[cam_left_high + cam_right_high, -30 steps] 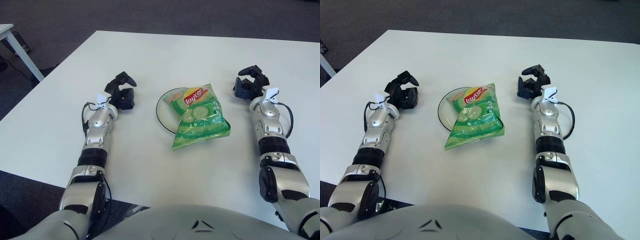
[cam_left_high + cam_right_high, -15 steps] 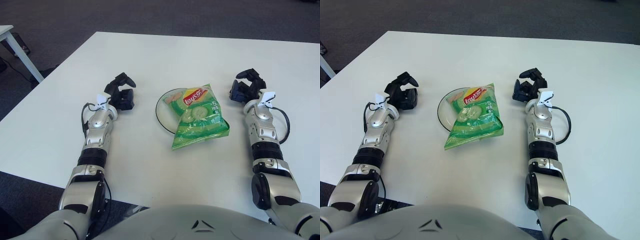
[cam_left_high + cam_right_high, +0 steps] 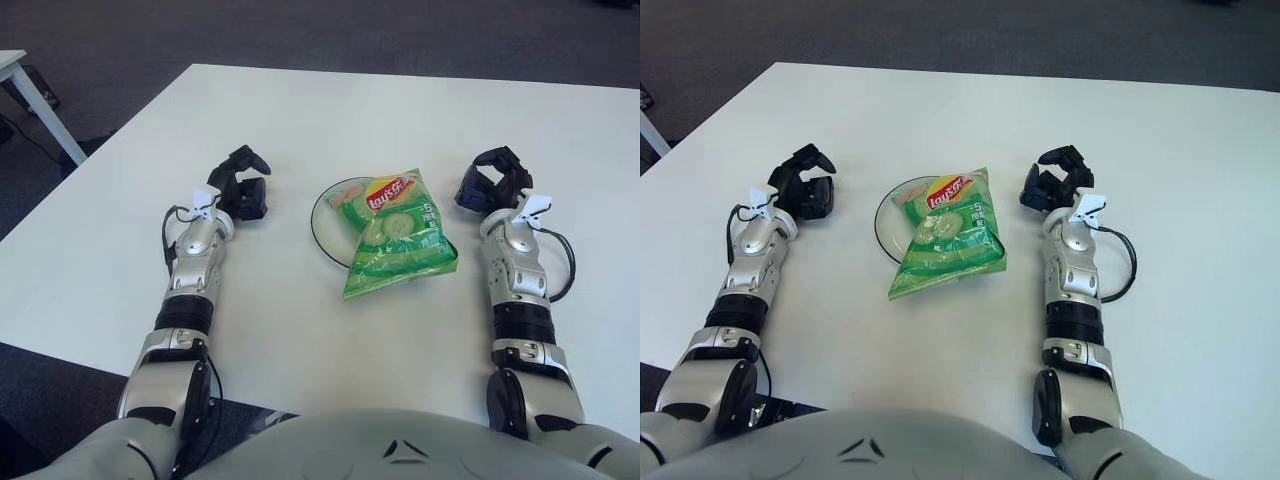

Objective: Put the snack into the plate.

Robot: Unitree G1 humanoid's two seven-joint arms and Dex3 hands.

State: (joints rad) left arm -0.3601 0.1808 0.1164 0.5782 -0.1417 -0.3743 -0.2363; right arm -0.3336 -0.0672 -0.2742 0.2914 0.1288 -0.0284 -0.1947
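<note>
A green Lay's snack bag [image 3: 398, 232] lies across a clear glass plate [image 3: 328, 218] in the middle of the white table, its lower end hanging over the plate's near right rim. My right hand [image 3: 490, 185] is just right of the bag, apart from it, fingers spread and holding nothing. My left hand [image 3: 243, 188] shows left of the plate, fingers relaxed and empty.
The white table [image 3: 330, 110] stretches far behind the plate. Its left edge drops to dark carpet, where a small white side table [image 3: 25, 80] stands. A black cable [image 3: 563, 262] loops beside my right wrist.
My right hand has drifted left toward the snack bag and slightly nearer to me. The bag, plate and left hand have not moved.
</note>
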